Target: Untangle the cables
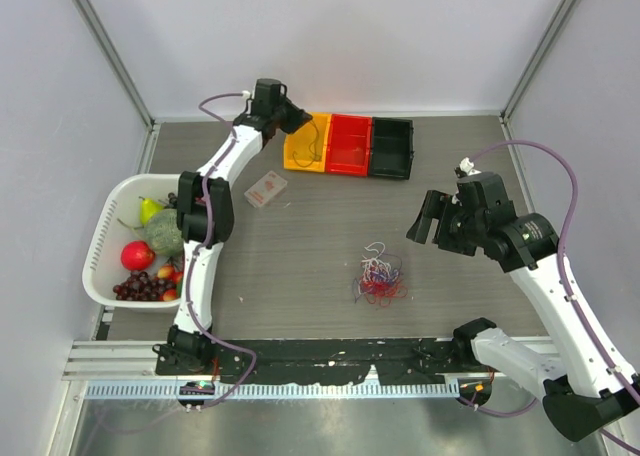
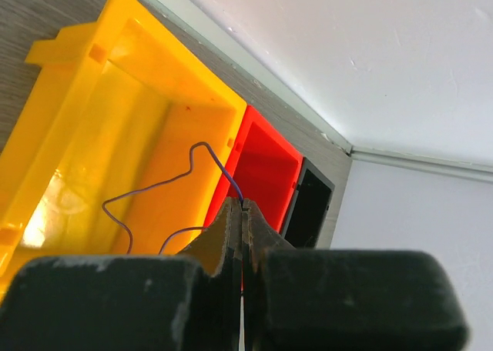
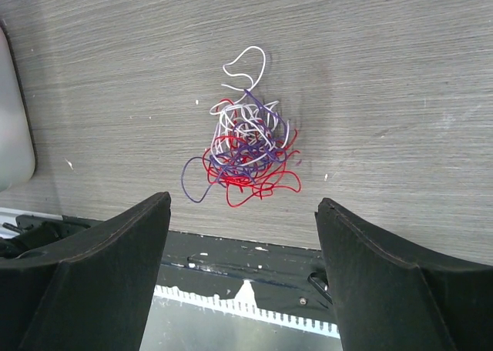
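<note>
Pinched a purple cable [image 2: 204, 144] in clenched left fingers [image 2: 242, 232] over the yellow bin [image 2: 85, 120] for sorting, right fingers [image 1: 430, 218] released above the tangle [image 3: 246, 147].

Left end effector [image 2: 243, 207] hides part of purple wire [image 2: 202, 144].

Left arm [image 1: 205, 211] extended far forward, left end effector [image 2: 243, 206] jaws pinched shut on thin purple cable [image 2: 154, 188], right arm [image 1: 560, 276] elbow-bent, right end effector [image 3: 243, 203] jaws wide apart, empty.
</note>
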### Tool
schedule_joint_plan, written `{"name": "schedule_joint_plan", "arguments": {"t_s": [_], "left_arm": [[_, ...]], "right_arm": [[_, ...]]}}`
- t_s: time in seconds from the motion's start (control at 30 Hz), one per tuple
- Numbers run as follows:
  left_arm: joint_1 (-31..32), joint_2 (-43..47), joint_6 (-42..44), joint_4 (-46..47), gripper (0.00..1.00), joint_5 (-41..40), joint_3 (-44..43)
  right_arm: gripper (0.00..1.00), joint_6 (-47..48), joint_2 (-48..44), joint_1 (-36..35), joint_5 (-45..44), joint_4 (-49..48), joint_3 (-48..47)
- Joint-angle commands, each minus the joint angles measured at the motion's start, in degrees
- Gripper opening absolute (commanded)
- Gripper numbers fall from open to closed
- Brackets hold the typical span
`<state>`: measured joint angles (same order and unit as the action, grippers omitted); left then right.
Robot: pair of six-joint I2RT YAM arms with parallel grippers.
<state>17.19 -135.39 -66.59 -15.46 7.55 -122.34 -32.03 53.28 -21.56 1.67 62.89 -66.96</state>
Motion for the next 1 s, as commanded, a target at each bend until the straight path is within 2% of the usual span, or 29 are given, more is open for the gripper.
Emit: {"name": "schedule_joint_plan", "arguments": {"t_s": [0.0,0.27,0.43,0.67,0.83,0.97], "left_arm": [[-0.8,-2.4,3.7,-4.3,0.00,0.4,-6.4],[-1.5,-4.9,8.8,-7.5,0.00,0.3,-11.6],[-1.5,-6.6,7.2,-6.5,0.00,3.7,-14.7],[-1.1,-0.8,8.0,1.9,0.00,2.8,-6.9],[-1.7,-4.1,6.3,2.5,0.00,5.8,-11.8],[-1.5,-4.6,3.6,8.2,0.00,7.9,-11.8]], "right_arm": [[0.81,-0.4,0.2,0.1,-0.6,-1.0,-0.7],[0.81,-5.2,-3.2,0.1,-0.7,0.3,-1.3],[0.81,-4.5,-3.5,0.1,-0.8,2.2,-2.2],[0.81,-5.1,-1.3,0.1,0.4,1.9,-3.3],[0.81,-5.6,-0.5,0.1,0.5,1.4,-3.3],[0.81,-6.3,-0.5,0.1,0.3,0.5,-2.1]]}}
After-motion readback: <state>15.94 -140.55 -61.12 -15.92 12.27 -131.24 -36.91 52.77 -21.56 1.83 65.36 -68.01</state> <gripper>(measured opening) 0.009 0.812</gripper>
